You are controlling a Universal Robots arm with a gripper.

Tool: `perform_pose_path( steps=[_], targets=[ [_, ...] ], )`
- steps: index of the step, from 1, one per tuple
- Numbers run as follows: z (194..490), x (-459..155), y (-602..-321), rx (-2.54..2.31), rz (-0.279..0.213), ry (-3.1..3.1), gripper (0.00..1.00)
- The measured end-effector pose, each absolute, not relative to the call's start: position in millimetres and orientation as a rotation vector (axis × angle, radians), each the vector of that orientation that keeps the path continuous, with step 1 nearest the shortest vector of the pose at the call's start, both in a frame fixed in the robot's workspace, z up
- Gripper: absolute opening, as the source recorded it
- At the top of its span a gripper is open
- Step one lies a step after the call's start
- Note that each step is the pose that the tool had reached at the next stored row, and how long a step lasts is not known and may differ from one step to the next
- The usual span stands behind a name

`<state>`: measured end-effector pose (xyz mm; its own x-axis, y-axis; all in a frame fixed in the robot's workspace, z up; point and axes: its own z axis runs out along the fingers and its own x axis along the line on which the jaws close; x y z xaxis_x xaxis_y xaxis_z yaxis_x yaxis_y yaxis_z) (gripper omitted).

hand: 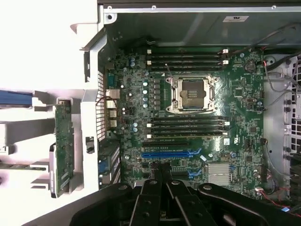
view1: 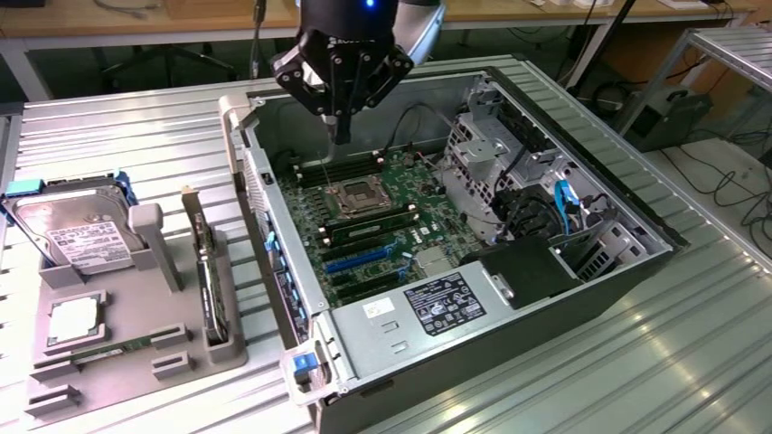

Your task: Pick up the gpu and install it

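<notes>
the black multi-fingered gripper (view1: 342, 136) is hanging over the open black and silver computer case (view1: 627, 262), above the green motherboard (view1: 380, 226) near the square silver processor socket (hand: 193, 94). its jaws are pressing together, narrow and carrying nothing.

the gpu (view1: 212, 280), a thin green circuit card with a silver metal end bracket, is standing on its long edge in a slot of the flat grey plastic holder tray (view1: 133, 362). the tray is sitting on the ribbed metal table (view1: 145, 136) just beside the case, on the exterior view's left. the card is probably standing upright so that its top edge is offering itself for a pinch from above. it is well apart from the gripper and looking untouched.

the case is lying on its side with the panel off, so the board is facing up and the long blue expansion slot (hand: 171, 153) is sitting open to a straight downward push. a silver boxy hard drive with a white label (view1: 79, 233) is leaning in the same tray.
</notes>
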<state>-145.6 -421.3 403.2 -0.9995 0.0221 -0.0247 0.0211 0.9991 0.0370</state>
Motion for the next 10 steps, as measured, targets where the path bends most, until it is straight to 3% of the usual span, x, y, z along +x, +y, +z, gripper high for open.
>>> perform_pose_path(
  steps=[10],
  targets=[
    [402.8, -157.4, -421.3, 0.034, 0.057, 3.116, 0.11]
  ],
)
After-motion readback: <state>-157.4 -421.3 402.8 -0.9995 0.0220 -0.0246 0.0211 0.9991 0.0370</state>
